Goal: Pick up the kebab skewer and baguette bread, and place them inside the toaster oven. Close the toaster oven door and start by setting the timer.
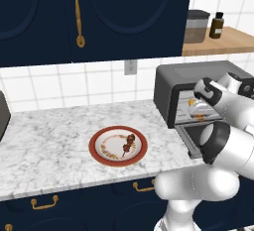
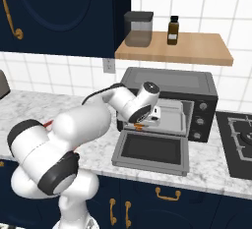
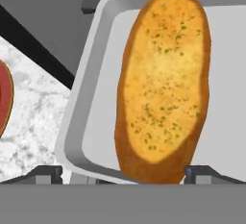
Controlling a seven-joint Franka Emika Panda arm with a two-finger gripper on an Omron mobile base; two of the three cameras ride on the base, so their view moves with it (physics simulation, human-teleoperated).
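Right now I'm looking at the toaster oven [image 2: 170, 88], the biggest thing on the marble tabletop [image 1: 49, 141], standing at about three o'clock of the plate in my left base view. The toaster oven door [image 2: 152, 150] lies folded down flat toward me, so the cavity is open. My arm reaches into that opening, and the fingers [image 2: 150, 116] sit just over the inner tray [image 3: 91, 98]. The baguette bread [image 3: 166, 79] lies on that tray with its pale herbed cut face up; in my hand view its near end sits between the two finger tips at six o'clock. I read the fingers as spread fully apart, one tip on each side of the loaf and neither pressing it. Back on the tabletop, well apart from the oven, is the red-rimmed plate [image 1: 118, 146]. The kebab skewer [image 1: 129, 143] rests on it, slightly toward three o'clock of the plate's centre.
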